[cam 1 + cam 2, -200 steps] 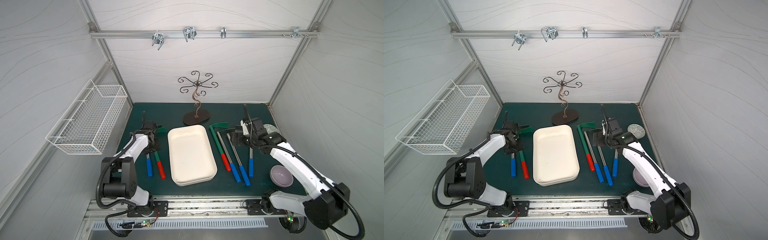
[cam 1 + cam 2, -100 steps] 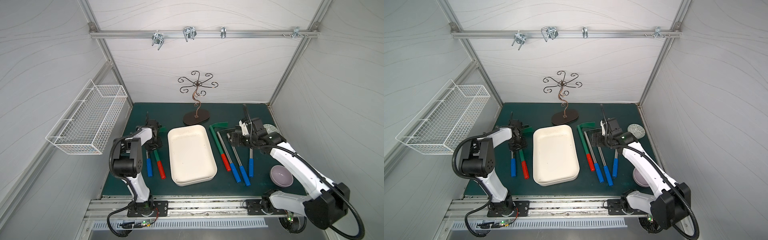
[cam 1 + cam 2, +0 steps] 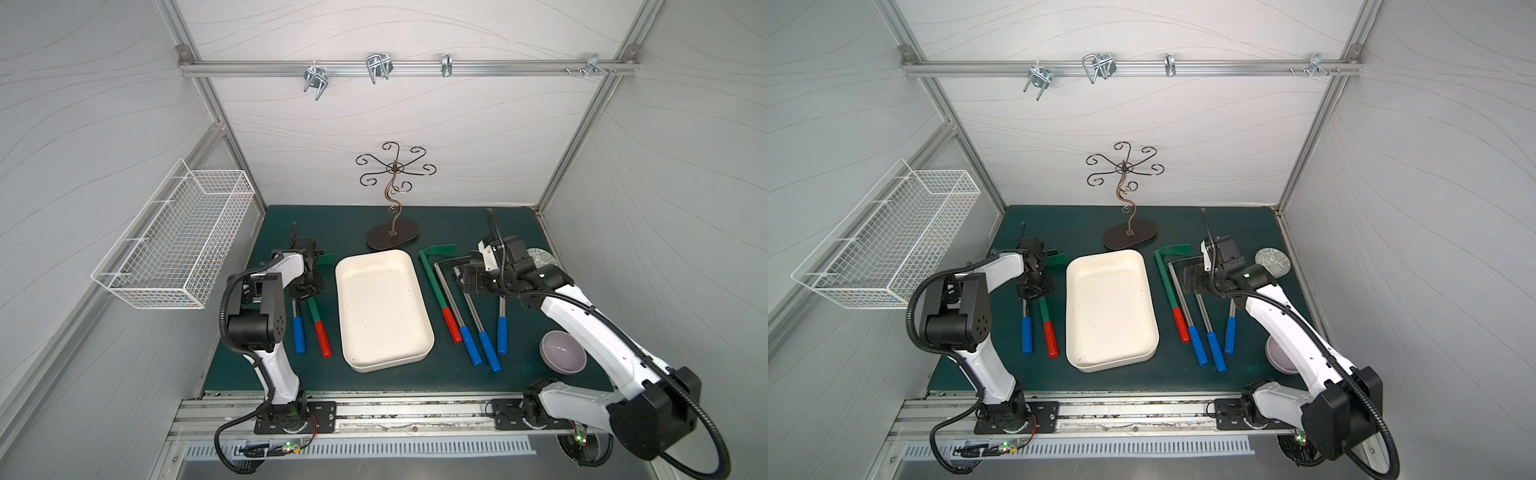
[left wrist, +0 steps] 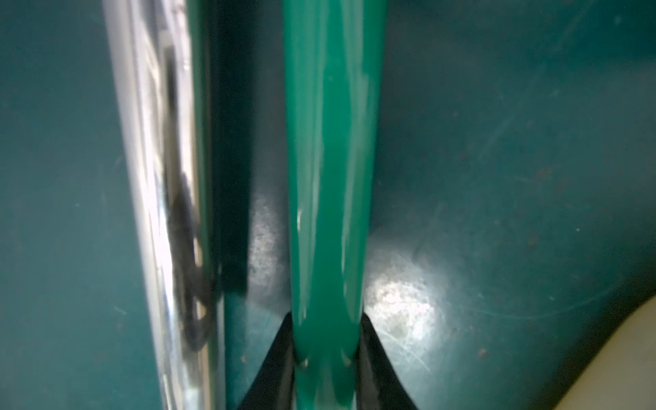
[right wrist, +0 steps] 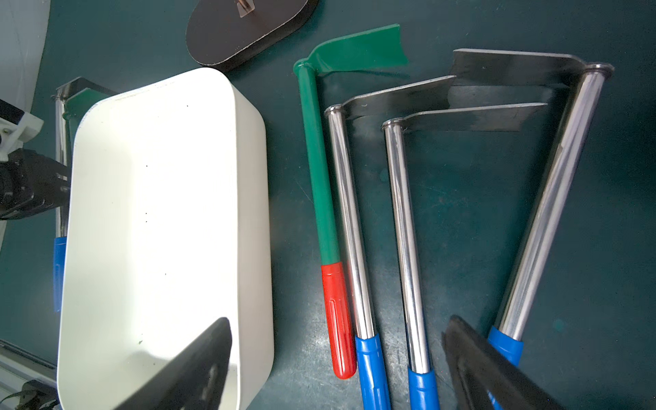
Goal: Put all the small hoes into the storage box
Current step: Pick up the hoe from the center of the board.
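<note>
Small hoe (image 3: 319, 328), green shaft and red grip, flat on the green mat (image 3: 357, 224) just left of the storage box (image 3: 380, 311); long axis far-to-near, parallel to the box's long wall; blade at the far end, turned toward the box; far nearer the left arm. Left gripper (image 4: 324, 340) clamped on the green shaft, one finger each side in the wrist view; blue-gripped steel hoe (image 3: 297, 332) just beside, on the left. Likely next: lift, then rightward over the low wall. Right gripper (image 3: 465, 277) spread wide, empty, above the steel hoes (image 3: 451, 297) right of the box.
</note>
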Robot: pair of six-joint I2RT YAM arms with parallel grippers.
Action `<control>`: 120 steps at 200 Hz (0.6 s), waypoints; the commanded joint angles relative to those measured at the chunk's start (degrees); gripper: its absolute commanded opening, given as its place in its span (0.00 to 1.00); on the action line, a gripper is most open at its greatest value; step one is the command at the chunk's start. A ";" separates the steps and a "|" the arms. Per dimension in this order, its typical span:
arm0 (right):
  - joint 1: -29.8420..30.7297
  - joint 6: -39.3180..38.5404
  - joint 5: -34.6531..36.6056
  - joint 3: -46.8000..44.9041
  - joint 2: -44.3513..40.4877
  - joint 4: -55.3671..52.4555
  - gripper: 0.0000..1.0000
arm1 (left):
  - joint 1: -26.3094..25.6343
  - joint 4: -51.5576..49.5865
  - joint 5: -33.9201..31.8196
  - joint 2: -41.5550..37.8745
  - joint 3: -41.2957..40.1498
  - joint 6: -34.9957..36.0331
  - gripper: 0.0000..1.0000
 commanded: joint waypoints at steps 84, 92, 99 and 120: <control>0.33 2.70 6.89 4.38 -4.64 -7.57 0.98 | -6.48 -22.37 -0.74 -25.11 12.50 -7.17 0.00; 0.35 2.97 6.94 4.42 -4.61 -7.81 0.98 | -8.21 -23.75 -1.15 -25.58 13.92 -8.21 0.00; 0.35 3.22 7.02 4.46 -4.64 -7.96 0.98 | -9.87 -24.90 -1.60 -25.58 15.24 -9.03 0.00; 0.35 3.59 7.43 4.71 -4.64 -8.39 0.99 | -15.75 -27.19 -3.75 -24.07 18.61 -12.46 0.00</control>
